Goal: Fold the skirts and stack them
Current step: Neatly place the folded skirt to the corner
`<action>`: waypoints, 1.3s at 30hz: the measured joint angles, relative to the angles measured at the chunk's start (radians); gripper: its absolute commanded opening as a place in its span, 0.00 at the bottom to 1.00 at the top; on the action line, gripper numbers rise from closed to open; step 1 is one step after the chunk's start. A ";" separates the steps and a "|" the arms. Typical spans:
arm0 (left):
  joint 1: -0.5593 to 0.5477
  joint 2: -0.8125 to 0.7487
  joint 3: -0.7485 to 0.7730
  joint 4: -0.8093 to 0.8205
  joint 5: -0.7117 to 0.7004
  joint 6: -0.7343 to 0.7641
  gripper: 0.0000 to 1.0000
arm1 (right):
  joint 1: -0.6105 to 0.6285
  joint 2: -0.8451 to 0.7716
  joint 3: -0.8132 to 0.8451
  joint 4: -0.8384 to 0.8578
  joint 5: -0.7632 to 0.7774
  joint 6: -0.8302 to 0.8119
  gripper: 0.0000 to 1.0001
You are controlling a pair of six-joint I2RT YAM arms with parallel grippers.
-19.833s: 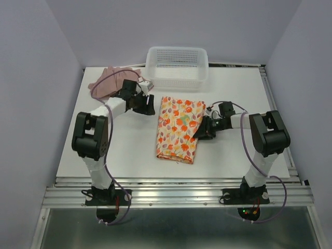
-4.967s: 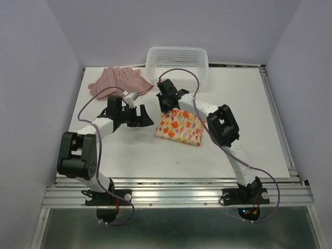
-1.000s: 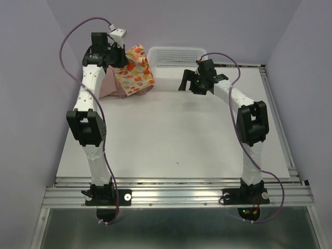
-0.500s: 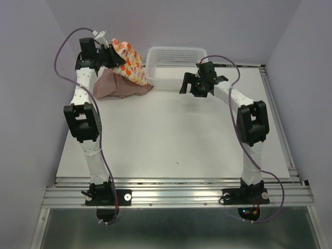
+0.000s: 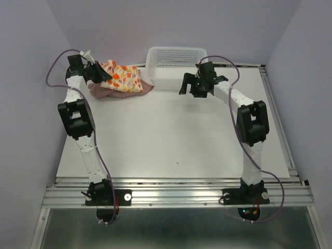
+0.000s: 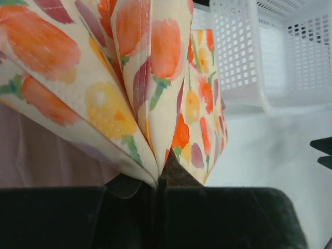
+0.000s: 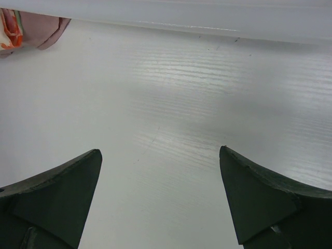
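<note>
The left wrist view shows the left fingers (image 6: 78,218) pinching the printed skirt (image 6: 150,62) by its folded edges, while the top view places it over the pink skirt (image 5: 127,92) on the table (image 5: 171,135), beside the basket (image 5: 176,65), with the right fingers (image 7: 46,192) spread.

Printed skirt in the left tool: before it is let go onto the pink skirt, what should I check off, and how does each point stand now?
1. The left tool grips the printed skirt: ok, jaws pinched on its folded edge.
2. The printed skirt is over the pink skirt: ok, it rests on top, at the far left corner of the table.
3. The printed skirt is folded flat: not ok, its layers fan apart in the left wrist view.
4. The pink skirt is folded: cannot tell, mostly covered; its visible edges look rumpled.
5. The right tool is out of the way: ok, open over bare table near the basket.
</note>
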 measured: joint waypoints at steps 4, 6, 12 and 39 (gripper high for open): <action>0.022 0.007 0.000 -0.034 -0.012 0.049 0.13 | 0.000 0.000 0.000 -0.005 -0.009 0.000 1.00; 0.026 0.007 0.000 -0.034 -0.019 0.076 0.24 | 0.000 0.000 0.000 -0.005 -0.014 0.000 1.00; 0.022 0.014 0.002 -0.041 -0.090 0.134 0.52 | 0.000 0.000 0.000 -0.005 -0.018 -0.003 1.00; -0.163 -0.354 -0.131 0.166 -0.800 0.482 0.98 | -0.018 -0.110 -0.024 -0.014 0.048 -0.167 1.00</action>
